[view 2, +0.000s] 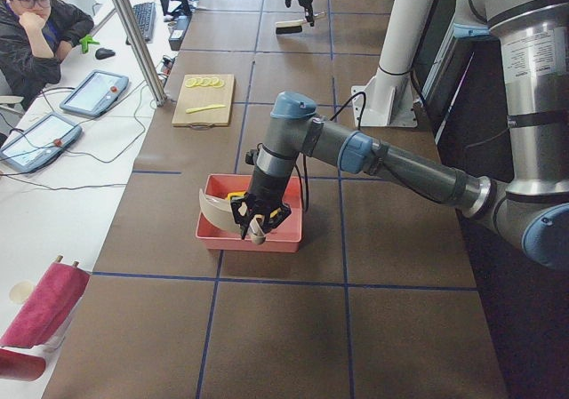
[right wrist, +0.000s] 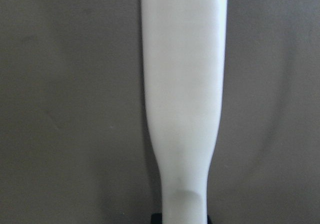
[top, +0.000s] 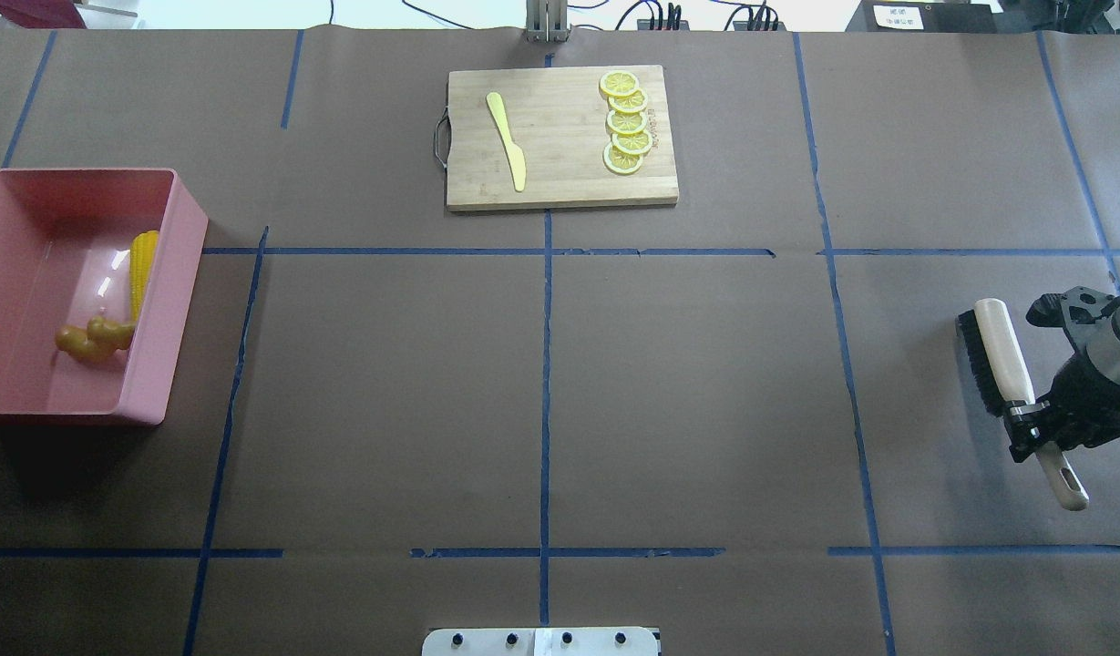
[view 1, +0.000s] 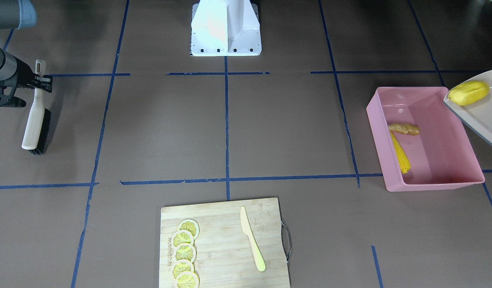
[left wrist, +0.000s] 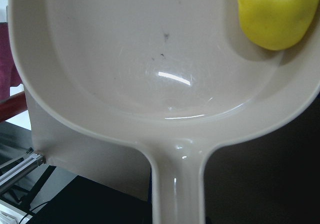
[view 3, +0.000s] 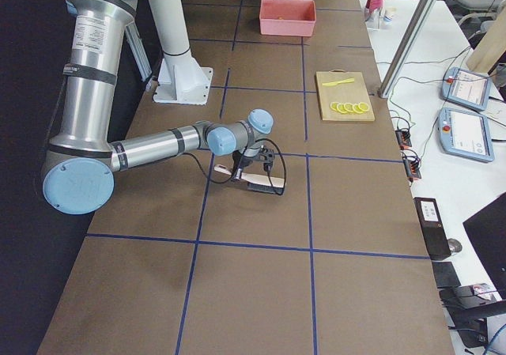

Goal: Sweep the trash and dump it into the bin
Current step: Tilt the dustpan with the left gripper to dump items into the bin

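Note:
The pink bin (view 1: 446, 168) stands on the table and holds the yellow corn cob (view 1: 400, 153) and the tan-orange ginger root (view 1: 404, 128); both also show in the overhead view, the corn (top: 143, 269) and the ginger (top: 93, 335). A beige dustpan (view 1: 484, 116) hangs tilted over the bin's far corner with the yellow potato-like lump (view 1: 468, 93) in it. The left wrist view shows the pan (left wrist: 150, 59), the lump (left wrist: 274, 15) and the handle running down to the camera. My left gripper (view 2: 256, 223) is at that handle; I cannot tell its grip. My right gripper (top: 1038, 424) is shut on the brush's (top: 997, 351) handle, low at the table.
A wooden cutting board (top: 560, 187) at the far middle carries lemon slices (top: 625, 123) and a pale yellow knife (top: 507, 141). The robot's white base (view 1: 225, 28) stands at the near middle. Blue tape lines cross the brown table. An operator (view 2: 36, 26) sits beyond the far edge.

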`<state>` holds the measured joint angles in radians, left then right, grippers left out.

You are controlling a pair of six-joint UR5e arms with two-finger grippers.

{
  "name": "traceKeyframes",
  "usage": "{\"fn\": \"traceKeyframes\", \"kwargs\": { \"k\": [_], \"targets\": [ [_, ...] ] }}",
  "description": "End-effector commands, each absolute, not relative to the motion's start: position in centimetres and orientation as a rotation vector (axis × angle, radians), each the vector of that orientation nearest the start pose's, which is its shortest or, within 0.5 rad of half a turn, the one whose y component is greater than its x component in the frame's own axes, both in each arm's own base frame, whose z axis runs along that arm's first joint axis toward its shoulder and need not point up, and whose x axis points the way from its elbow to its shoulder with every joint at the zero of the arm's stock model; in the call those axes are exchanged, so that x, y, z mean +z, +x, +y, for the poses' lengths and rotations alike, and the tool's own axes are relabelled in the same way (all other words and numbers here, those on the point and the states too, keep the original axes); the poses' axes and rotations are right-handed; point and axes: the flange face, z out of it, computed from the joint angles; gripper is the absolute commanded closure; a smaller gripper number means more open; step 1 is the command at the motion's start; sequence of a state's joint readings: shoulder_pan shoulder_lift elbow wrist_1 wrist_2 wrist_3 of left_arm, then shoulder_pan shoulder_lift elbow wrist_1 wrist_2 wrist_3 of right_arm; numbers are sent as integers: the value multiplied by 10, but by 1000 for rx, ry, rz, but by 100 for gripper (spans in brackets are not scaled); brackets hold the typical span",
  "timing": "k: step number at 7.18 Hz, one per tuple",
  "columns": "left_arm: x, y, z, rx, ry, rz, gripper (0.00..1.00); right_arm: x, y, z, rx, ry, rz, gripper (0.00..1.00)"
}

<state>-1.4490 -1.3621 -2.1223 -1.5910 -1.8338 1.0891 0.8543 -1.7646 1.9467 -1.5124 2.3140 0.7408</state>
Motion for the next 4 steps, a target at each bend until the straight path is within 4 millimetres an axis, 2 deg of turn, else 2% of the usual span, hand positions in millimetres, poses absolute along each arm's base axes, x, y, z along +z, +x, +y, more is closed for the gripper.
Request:
{"fn": "traceKeyframes", "kwargs": {
  "k": [1, 4],
  "targets": [
    [501, -59, -420, 1235, 455, 31, 99, 558, -230, -355, -77, -333, -701, 96],
    [496, -56, -425, 1251, 432, -43, 99, 560, -231, -355, -80, -335, -700, 96]
  ]
}}
